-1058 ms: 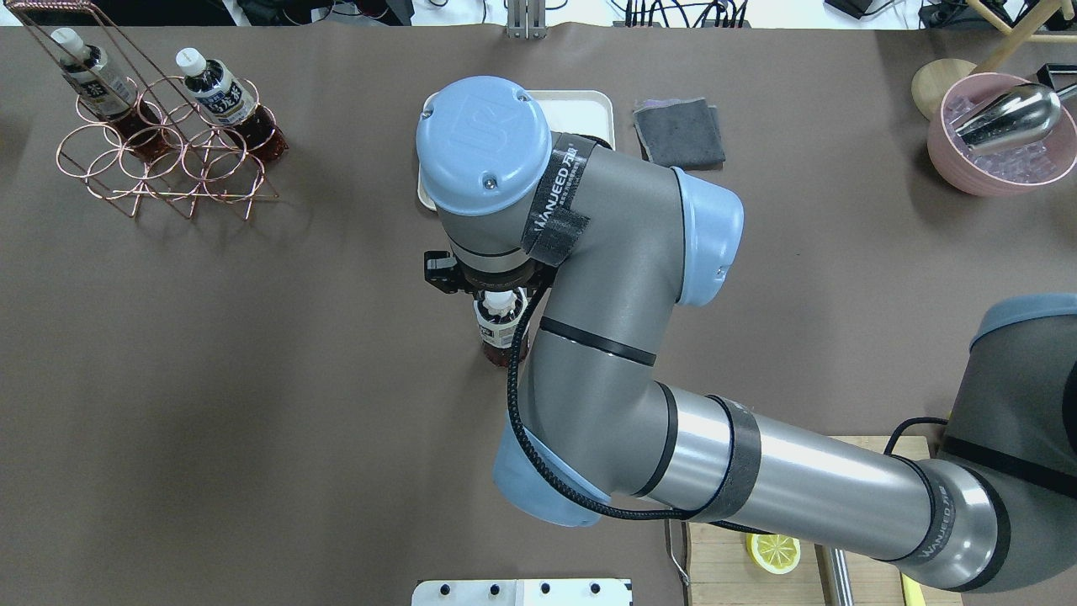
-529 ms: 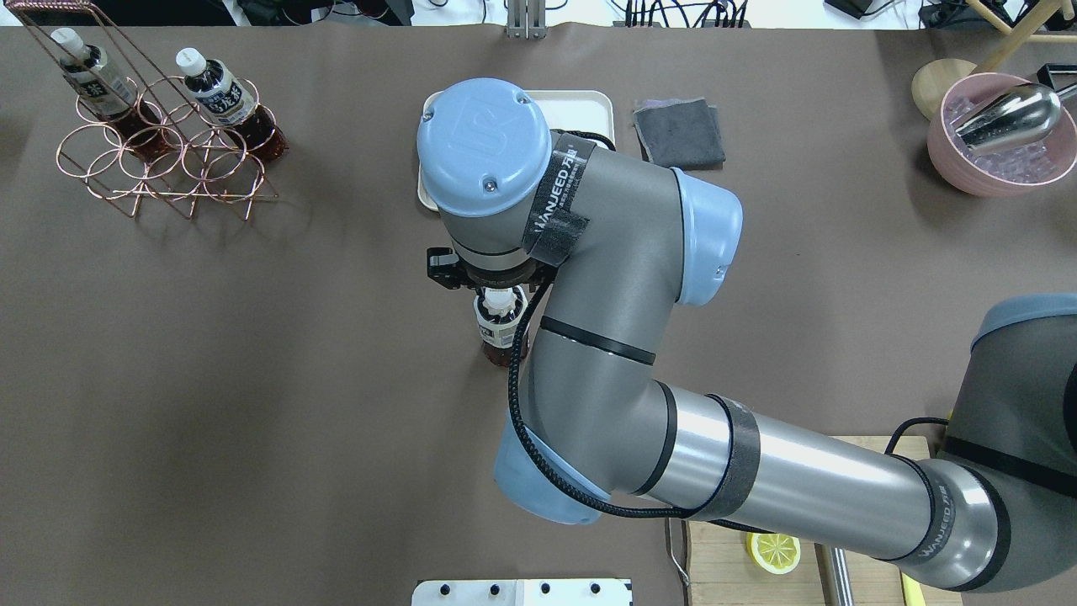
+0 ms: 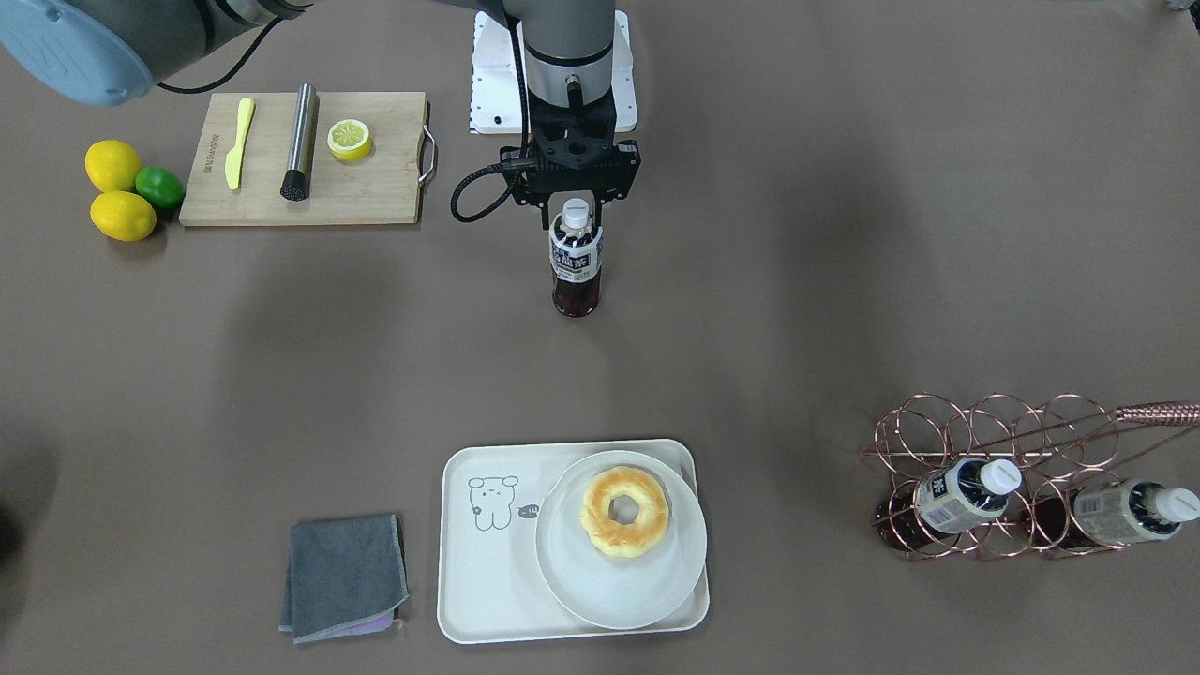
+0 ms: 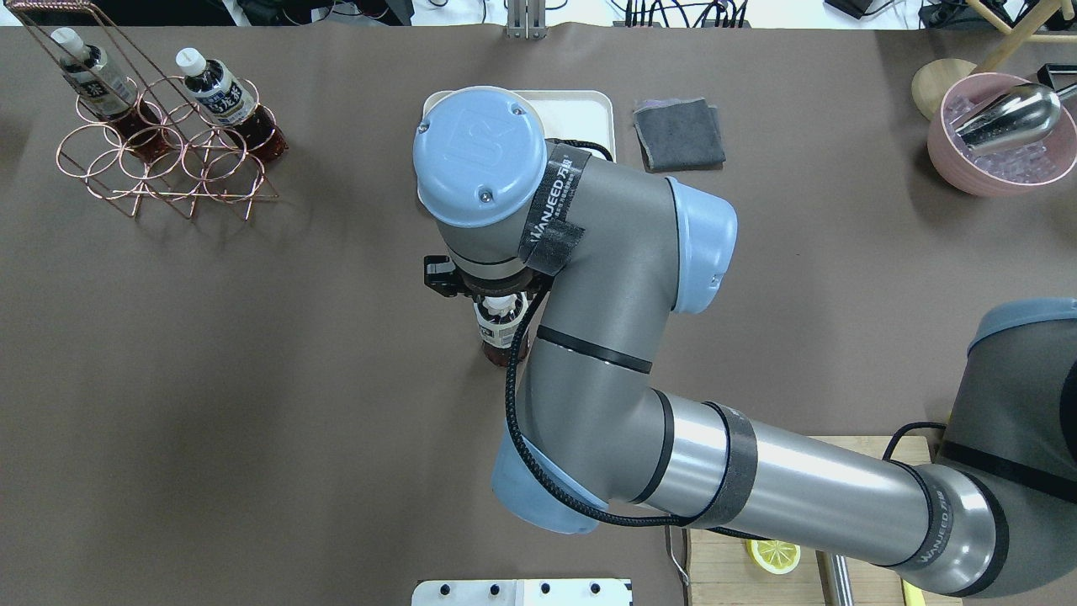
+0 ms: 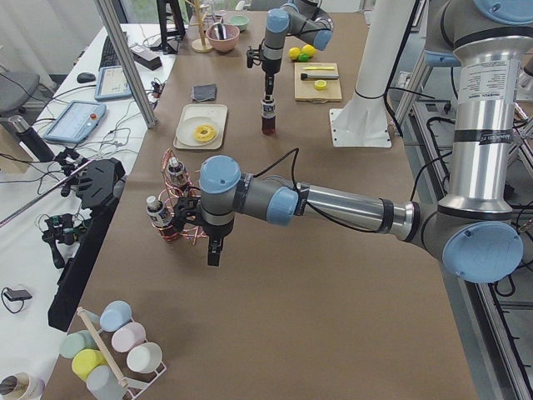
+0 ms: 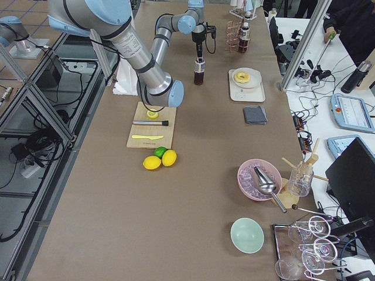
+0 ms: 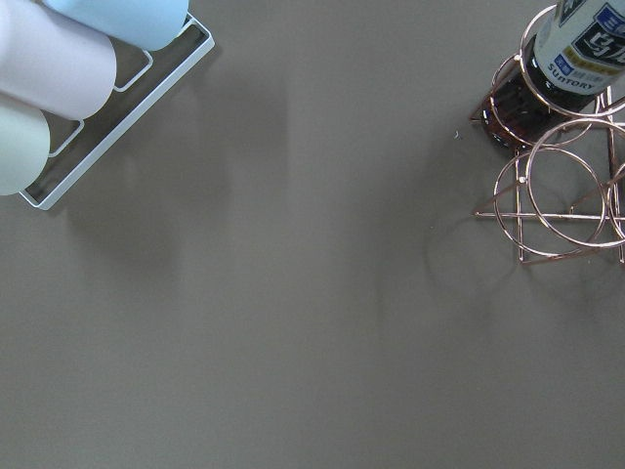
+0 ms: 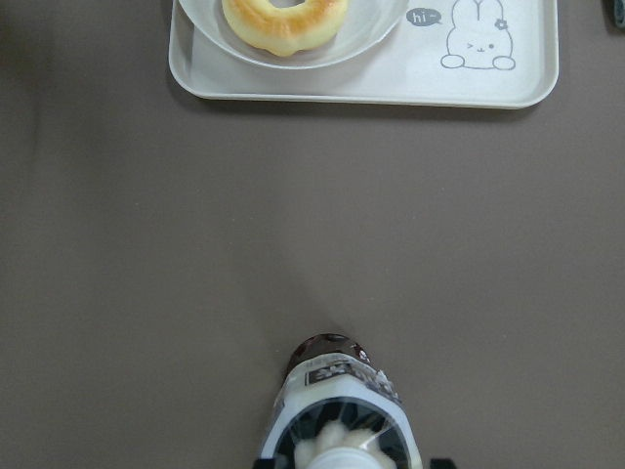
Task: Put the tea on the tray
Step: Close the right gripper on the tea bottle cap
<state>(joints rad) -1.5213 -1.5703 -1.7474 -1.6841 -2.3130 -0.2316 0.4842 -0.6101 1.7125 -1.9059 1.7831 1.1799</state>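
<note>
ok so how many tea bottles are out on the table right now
3. The tea stands upright mid-table under the right gripper. One bottle and a second bottle lean in the copper rack on the robot's left side. The arms may hide more.

This was a robotics lab. Two robot arms (image 5: 333, 204) stood at a long brown table (image 5: 316, 333), with teach pendants (image 6: 351, 112), loose cables (image 6: 304, 120) and aluminium frame posts (image 5: 125, 58) alongside.

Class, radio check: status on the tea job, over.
Right hand astride neck of tea, grip unclear; left hand by rack, state unclear. Tea upright on table, off tray. Plate with doughnut fills half tray.
</note>
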